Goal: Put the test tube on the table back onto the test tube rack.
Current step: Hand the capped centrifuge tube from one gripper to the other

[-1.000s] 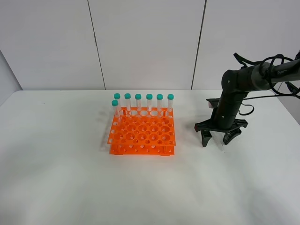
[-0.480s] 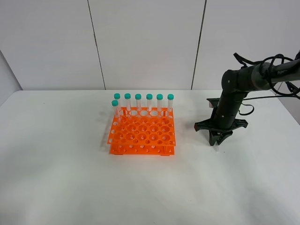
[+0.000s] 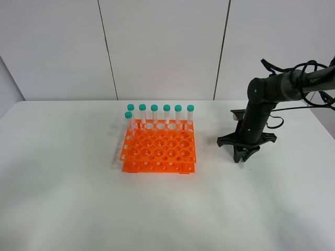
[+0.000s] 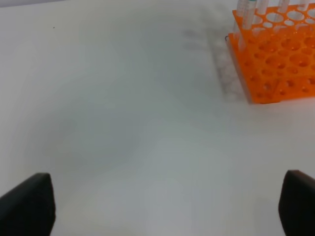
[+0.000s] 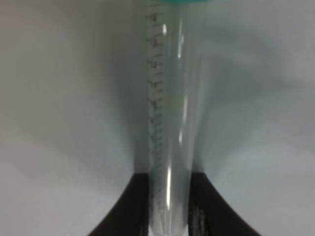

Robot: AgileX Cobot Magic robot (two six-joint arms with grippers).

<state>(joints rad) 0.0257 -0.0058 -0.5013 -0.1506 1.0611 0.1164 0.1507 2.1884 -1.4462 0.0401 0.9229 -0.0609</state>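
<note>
Your right gripper (image 3: pixel 244 155) is down at the table (image 3: pixel 78 198), well to the right of the orange rack (image 3: pixel 158 150), with its jaws drawn close together. In the right wrist view its two black fingers (image 5: pixel 129 209) are closed on the clear test tube (image 5: pixel 170 113) near one end, one on each side and touching it. The tube runs away from the fingers with its printed scale showing, and its teal cap (image 5: pixel 189 1) is cut off at the edge of view. White tabletop fills the space behind the tube, and you cannot tell whether it rests on the surface or is lifted off it. From the high camera only the clear end of the tube shows, just below the gripper's fingertips. The rack stands near the middle of the table and carries seven capped tubes (image 3: pixel 166 114), six upright along its far row and one in the next row at the left end. Your left gripper (image 4: pixel 160 206) is spread wide and holds nothing, with bare table between its dark fingertips and the rack farther off to its right.
</note>
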